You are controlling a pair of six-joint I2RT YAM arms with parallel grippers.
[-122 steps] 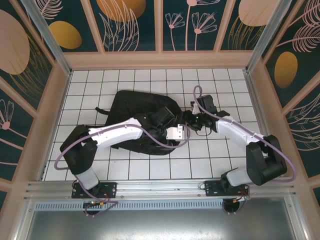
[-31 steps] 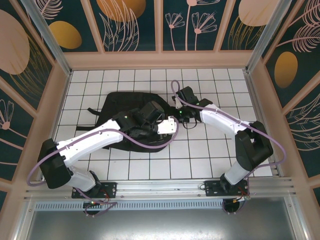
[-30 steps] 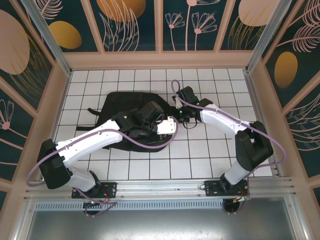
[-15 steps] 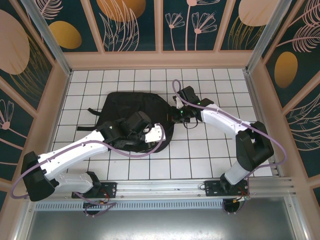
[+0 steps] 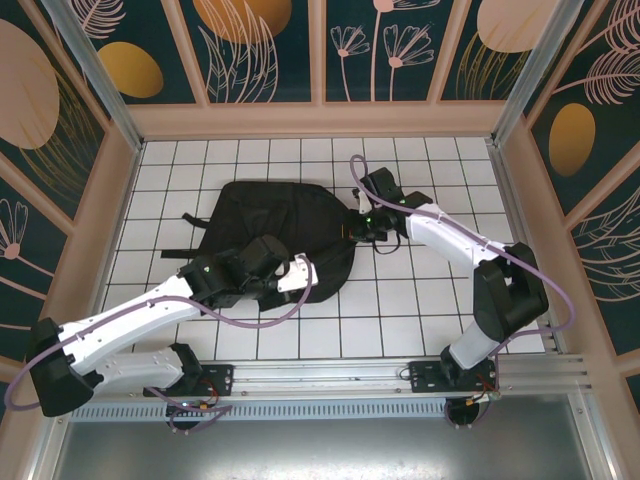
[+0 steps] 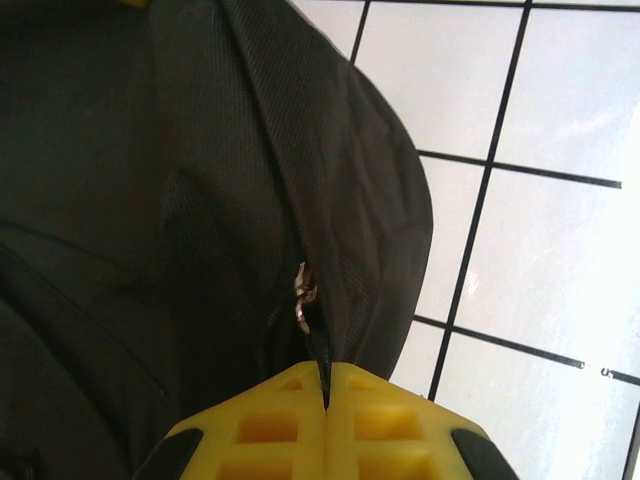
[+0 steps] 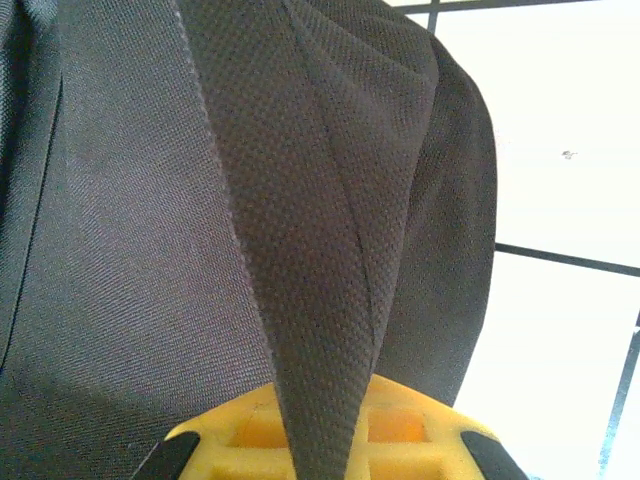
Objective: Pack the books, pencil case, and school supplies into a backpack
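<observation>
Large soft black fabric backpack (image 5: pixel 275 225) on the white tiled table (image 5: pixel 420 320). At its near right edge my left gripper (image 6: pixel 325 400) pinches the thin black pull (image 6: pixel 322 350) under the metal zip slider (image 6: pixel 302 298), presumably to run the zip; at its far right corner my right gripper (image 7: pixel 325 425) clamps a fabric fold (image 7: pixel 320 300), apparently as bracing. I read no lettering.

The backpack (image 5: pixel 270 210) is black woven cloth, matt and coarse-grained, with a small shiny metal zip pull (image 6: pixel 303 296). The left gripper (image 6: pixel 326 390) and right gripper (image 7: pixel 322 420) have pocketed yellow plastic pads. The table (image 5: pixel 420 320) looks like glossy white tile.
</observation>
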